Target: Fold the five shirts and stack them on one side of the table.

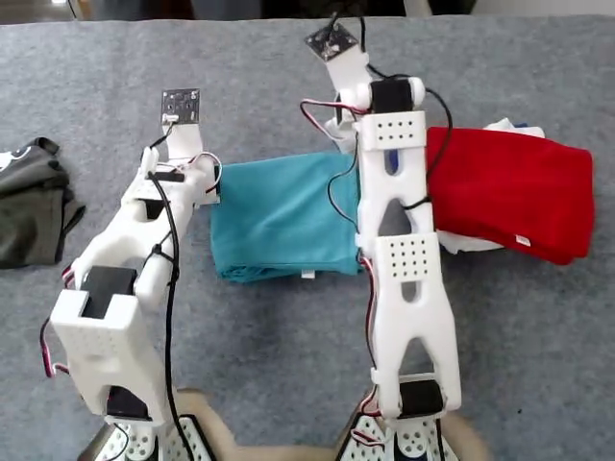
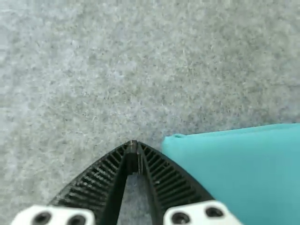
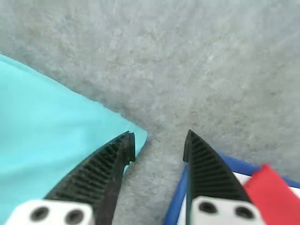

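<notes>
A folded teal shirt [image 1: 283,216] lies in the middle of the grey table between the two arms. My left gripper [image 2: 133,149] is shut with nothing in it, its tips just beside a corner of the teal shirt [image 2: 234,168]. My right gripper [image 3: 157,143] stands open over the felt, one finger at the teal shirt's [image 3: 42,136] corner. A folded red shirt [image 1: 509,192] tops a stack of shirts at the right; the red shirt [image 3: 269,185] and a blue-edged white one [image 3: 180,206] lie beside my right gripper. A dark green shirt [image 1: 34,202] lies crumpled at the left edge.
Grey felt [image 1: 288,365] covers the table. Bare felt lies in front of the teal shirt and along the far side. The arms' bases stand at the near edge.
</notes>
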Robot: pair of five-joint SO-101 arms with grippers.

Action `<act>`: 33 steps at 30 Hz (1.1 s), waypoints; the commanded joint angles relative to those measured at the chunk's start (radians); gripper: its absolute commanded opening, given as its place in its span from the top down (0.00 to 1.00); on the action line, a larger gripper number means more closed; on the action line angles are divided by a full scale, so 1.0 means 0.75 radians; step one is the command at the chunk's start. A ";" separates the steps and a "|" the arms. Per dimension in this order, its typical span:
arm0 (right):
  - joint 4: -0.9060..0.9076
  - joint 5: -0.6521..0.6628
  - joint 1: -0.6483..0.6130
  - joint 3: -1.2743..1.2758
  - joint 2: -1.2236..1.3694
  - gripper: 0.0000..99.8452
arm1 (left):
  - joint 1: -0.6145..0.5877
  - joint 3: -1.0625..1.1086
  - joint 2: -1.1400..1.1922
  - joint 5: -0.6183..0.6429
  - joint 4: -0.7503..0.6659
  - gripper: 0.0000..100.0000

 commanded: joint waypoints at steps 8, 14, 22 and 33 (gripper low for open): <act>-0.014 -0.010 -0.014 -0.054 -0.328 0.82 | -0.017 -0.073 -0.008 0.008 0.010 0.97; 0.033 -0.029 0.033 -0.042 -0.443 0.98 | -0.019 -0.064 -0.008 0.008 0.008 0.97; 0.035 -0.215 0.043 0.189 -0.740 0.99 | -0.019 -0.064 -0.006 0.008 0.004 0.97; 0.029 -0.205 -0.068 1.587 -1.429 0.99 | -0.019 -0.064 -0.006 0.012 0.006 0.97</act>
